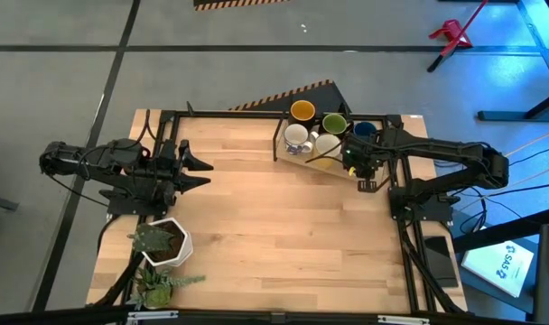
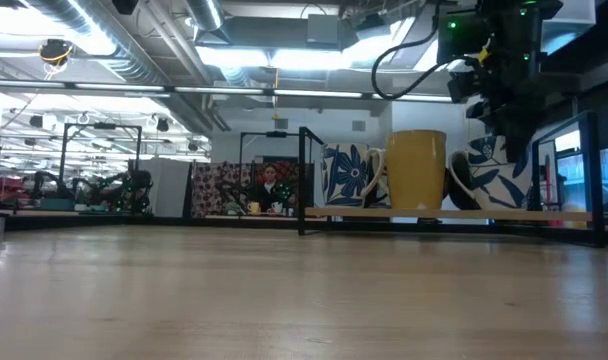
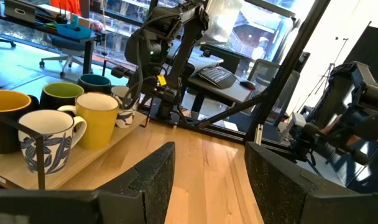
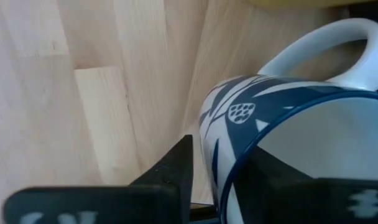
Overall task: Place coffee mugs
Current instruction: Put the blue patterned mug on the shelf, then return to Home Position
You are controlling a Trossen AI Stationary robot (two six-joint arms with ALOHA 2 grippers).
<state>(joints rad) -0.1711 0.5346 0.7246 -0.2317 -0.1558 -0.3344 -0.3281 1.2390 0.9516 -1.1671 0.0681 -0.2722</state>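
Note:
Several coffee mugs stand on a raised wooden board [image 2: 384, 212] at the table's far right. In the left wrist view they are a dark mug with yellow inside [image 3: 5, 118], a white blue-leaf mug [image 3: 46, 140], a yellow mug [image 3: 99, 118], an olive green mug [image 3: 61, 96] and a blue mug [image 3: 96, 81]. My right gripper [image 1: 351, 162] is at the group's near right and is shut on another white blue-leaf mug [image 2: 489, 175]. My left gripper [image 1: 205, 171] hovers open over the table's left side, far from the mugs. My right gripper [image 4: 220, 180] holds the white blue-leaf mug by its blue rim [image 4: 239, 155], on the side away from the handle [image 4: 338, 50]. One finger [image 4: 176, 168] is outside the wall and the other is inside. The fingers come from above, and the mug tilts [image 2: 489, 175] with its base by the board.
A white hexagonal plant pot [image 1: 166, 242] with a green plant stands near the table's near left corner. A black frame [image 1: 283, 135] borders the mug board. Bare wooden tabletop [image 1: 283, 235] spreads between the arms. A person [image 2: 269, 190] sits in the room beyond the table.

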